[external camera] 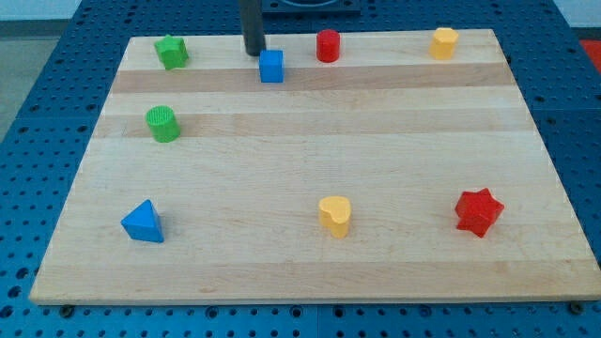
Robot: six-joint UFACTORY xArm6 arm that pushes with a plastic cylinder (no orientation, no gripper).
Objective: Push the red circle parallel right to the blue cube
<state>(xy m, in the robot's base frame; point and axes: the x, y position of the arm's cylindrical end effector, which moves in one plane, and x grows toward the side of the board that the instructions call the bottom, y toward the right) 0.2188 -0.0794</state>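
The red circle (327, 45), a short red cylinder, stands near the view's top edge of the wooden board (310, 150), right of centre. The blue cube (271, 66) sits to its left and slightly lower. My tip (254, 53) is the lower end of the dark rod, just up and left of the blue cube, very close to it. The tip is well left of the red circle, with the blue cube partly between them.
A green star-like block (172, 52) sits at top left, a green cylinder (162, 123) below it. A yellow block (444, 42) is at top right. A blue triangle (143, 222), a yellow heart (334, 215) and a red star (478, 211) lie along the bottom.
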